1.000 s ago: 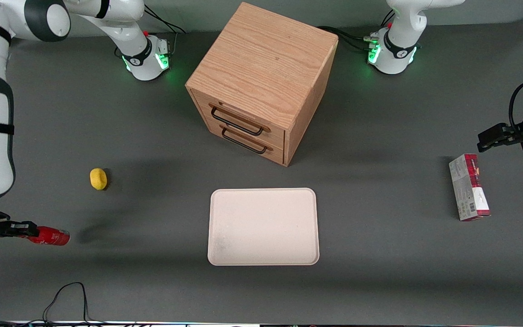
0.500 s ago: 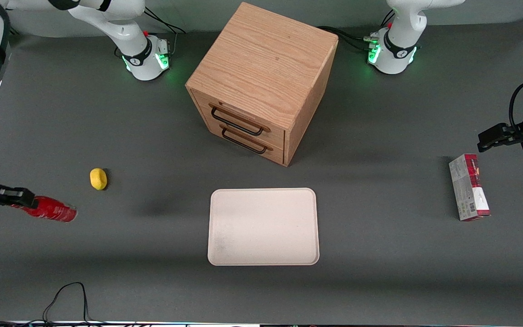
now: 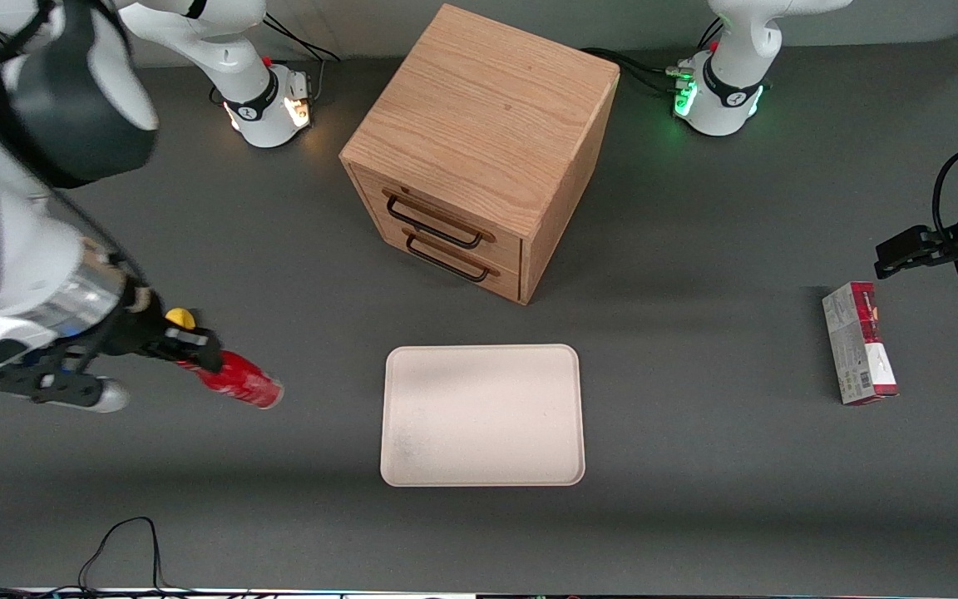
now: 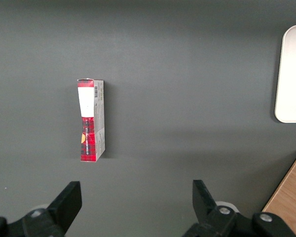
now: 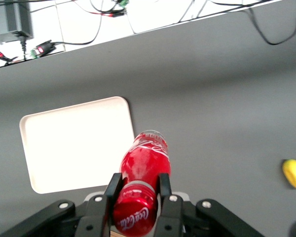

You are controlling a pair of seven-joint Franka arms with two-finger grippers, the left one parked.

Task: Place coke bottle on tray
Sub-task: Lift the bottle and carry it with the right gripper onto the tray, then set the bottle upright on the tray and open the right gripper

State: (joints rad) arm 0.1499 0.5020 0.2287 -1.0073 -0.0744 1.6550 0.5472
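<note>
Tool [image 3: 196, 349] clamped on the bottle [image 3: 239, 382], fingers [image 5: 164, 190] pinching the neck end just past the cap, body sticking out ahead of them toward the tray [image 3: 482, 414]. Carried tilted above the counter [image 3: 695, 466], nothing under it but grey surface. Same grip from the wrist: bottle [image 5: 144, 170] squeezed between both fingers, tray [image 5: 76, 143] lying ahead, not touching.

Compared with a second ago: bottle much closer to the tray now, shifted away from the working arm's end of the counter and a bit farther from the front camera. Half a second ago still hanging well short of the lemon [image 3: 180, 317]; now right next to it, tool partly covering it. Tray, cabinet [image 3: 479, 150] and carton [image 3: 859, 341] all in the same spots.

Tray bare, nothing on it. Cabinet's two drawers [image 3: 437, 241] both shut, contents not visible. Carton lying flat toward the parked arm's end, well apart from everything.
</note>
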